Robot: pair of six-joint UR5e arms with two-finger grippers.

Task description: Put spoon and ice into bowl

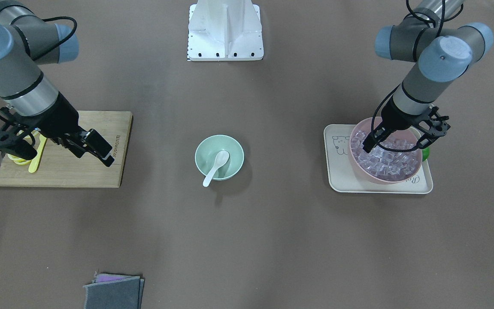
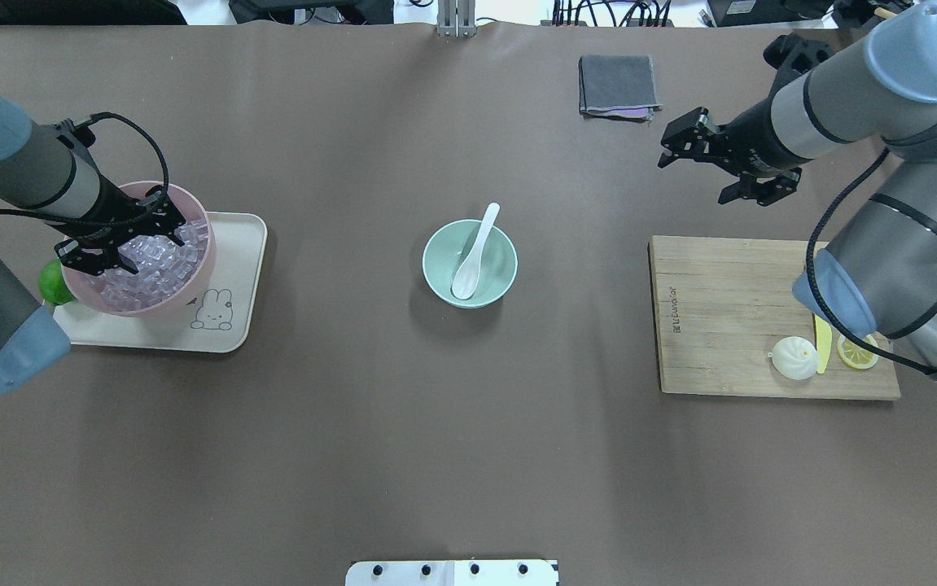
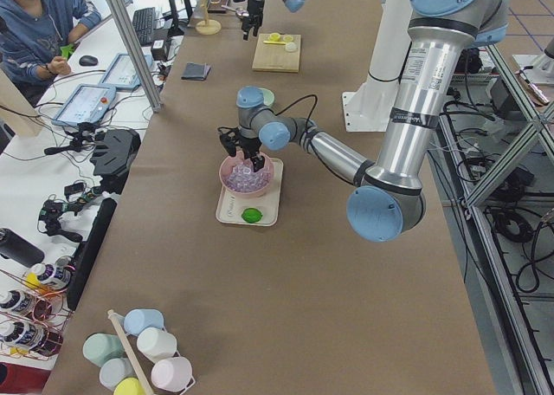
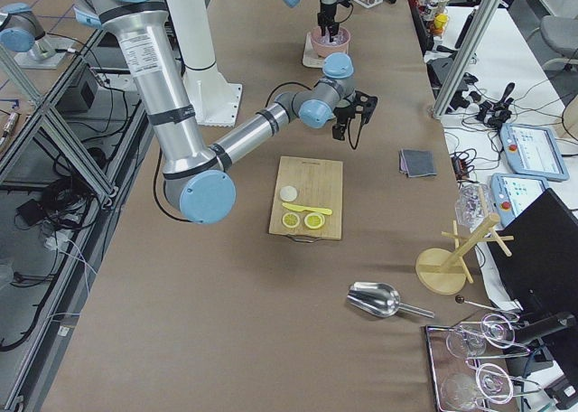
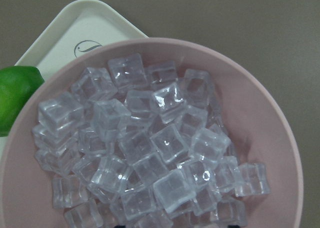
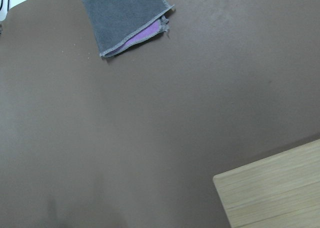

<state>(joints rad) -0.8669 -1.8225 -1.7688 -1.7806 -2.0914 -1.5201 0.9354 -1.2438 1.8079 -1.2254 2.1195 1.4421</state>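
Ice [image 5: 170, 143], many clear cubes in one heap, lies directly under the left gripper [image 1: 395, 145], whose two fingers stand wide apart with nothing between them. I cannot tell if the fingertips touch the cubes or only hang just above them. The heap fills the pink bowl [image 2: 201, 264], and its rim goes all around below this gripper. The pink bowl stands on a cream tray [image 2: 247, 244] with a small rabbit drawing. A green lime [image 2: 50, 281] lies on the tray just beside the bowl, on the side of the gripper that is away from the table's middle. Well apart from the left gripper, toward the other arm, stands the mint-green bowl [image 2: 437, 281], about midway between the two grippers. The white spoon [image 2: 472, 254] is in it: the scoop rests on the bottom and the handle leans over the rim. No cube shows inside this bowl. The right gripper [image 2: 694, 177] hangs over bare table, its fingers spread and empty. Near it, on the robot's side, lies the wooden cutting board [image 2: 720, 309], and at the board's end farther from the gripper lie a yellow knife [image 2: 821, 342], a lemon slice [image 2: 856, 352] and a white round piece [image 2: 794, 358]. On the gripper's other side, near the table's far edge, lies a folded grey cloth [image 2: 616, 85].
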